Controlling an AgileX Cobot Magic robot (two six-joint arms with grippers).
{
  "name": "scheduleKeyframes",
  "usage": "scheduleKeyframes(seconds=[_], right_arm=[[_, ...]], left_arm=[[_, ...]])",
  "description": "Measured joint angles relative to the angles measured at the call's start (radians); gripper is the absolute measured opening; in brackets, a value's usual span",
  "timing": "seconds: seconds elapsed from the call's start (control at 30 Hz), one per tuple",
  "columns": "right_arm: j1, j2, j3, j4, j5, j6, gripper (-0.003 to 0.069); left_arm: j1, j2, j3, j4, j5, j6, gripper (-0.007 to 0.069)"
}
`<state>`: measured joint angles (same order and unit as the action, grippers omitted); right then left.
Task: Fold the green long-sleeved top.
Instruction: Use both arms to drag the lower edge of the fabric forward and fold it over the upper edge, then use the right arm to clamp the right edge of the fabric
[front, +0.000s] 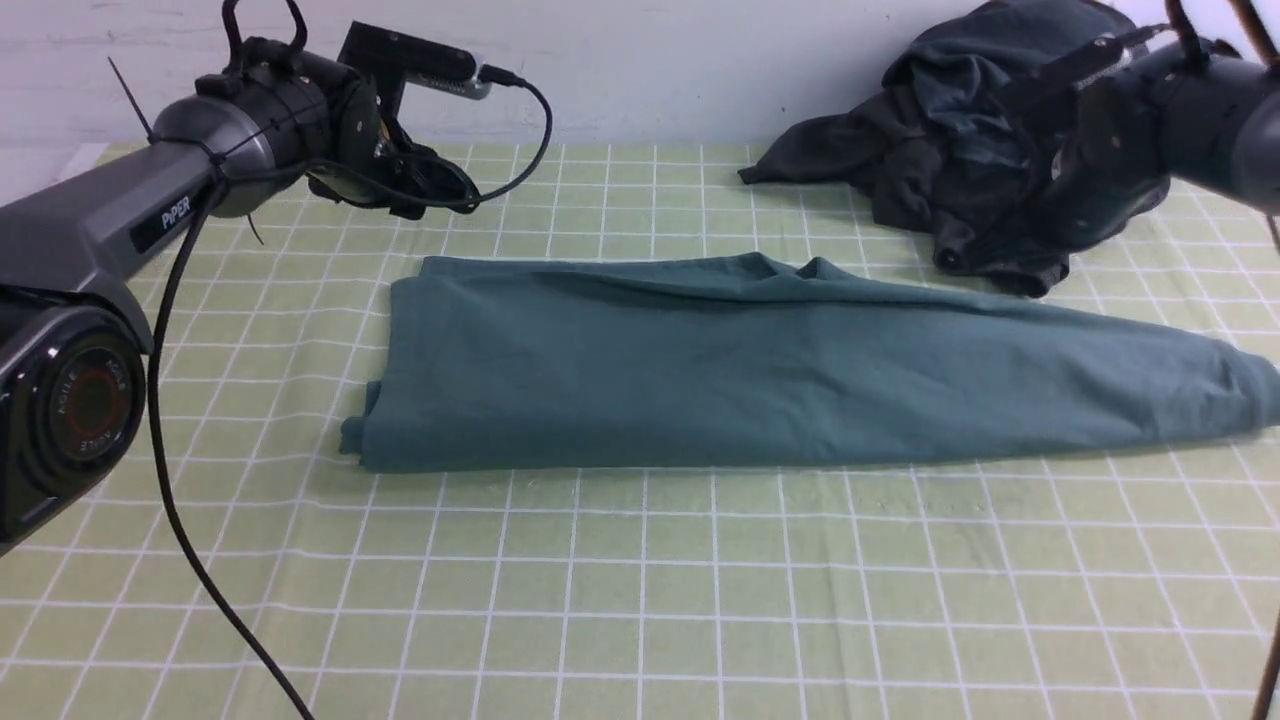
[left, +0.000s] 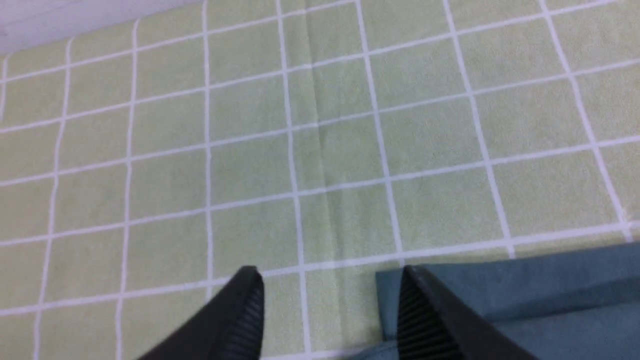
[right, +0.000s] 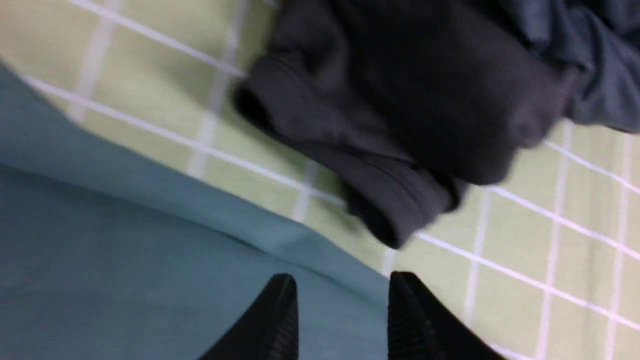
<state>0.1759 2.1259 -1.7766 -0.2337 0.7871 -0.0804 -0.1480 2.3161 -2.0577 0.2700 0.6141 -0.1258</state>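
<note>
Now: left claw (left: 330, 272) jaws wide apart, gripping nothing; corner of green long-sleeved top (left: 525, 295) just under one finger, contact unclear; checked tablecloth (left: 350, 150) ahead. Right claw (right: 342, 277) jaws partly apart, empty, above top's edge; dark garments heap (right: 410, 100) just ahead. Count: two claws, one green top, one dark heap, pieces within uncountable.

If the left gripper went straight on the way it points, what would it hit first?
Probably the tablecloth: the left gripper points down at bare cloth beside a corner of the top, though depth is unclear.
</note>
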Motion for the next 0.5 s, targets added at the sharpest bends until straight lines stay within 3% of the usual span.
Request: scheduleKeyframes(seconds=[0.13,0.17,0.2,0.27,0.37,0.5], right_arm=[[0.066,0.025,-0.004,0.278,-0.044,-0.271,0.0071],[0.071,0.029,-0.004,0.311,-0.052,-0.287,0.0063],[0.089,0.064,-0.004,0.426,-0.093,-0.412,0.0020],[0.108,0.129,-0.004,0.586,-0.165,-0.583,-0.0004],[0.117,0.193,-0.004,0.712,-0.262,-0.717,-0.0011],[0.121,0.276,-0.006,0.955,-0.584,-0.841,-0.0007]], left_arm=[[-0.001,-0.021,-0.050,-0.033,0.170,0.006,0.0372],[-0.001,-0.023,-0.051,-0.041,0.180,0.012,0.0368],[0.000,-0.043,-0.063,-0.074,0.263,0.057,0.0349],[0.000,-0.077,-0.069,-0.152,0.389,0.163,0.0294],[0.000,-0.101,-0.069,-0.217,0.482,0.257,0.0242],[0.000,-0.146,-0.069,-0.368,0.612,0.374,0.0123]])
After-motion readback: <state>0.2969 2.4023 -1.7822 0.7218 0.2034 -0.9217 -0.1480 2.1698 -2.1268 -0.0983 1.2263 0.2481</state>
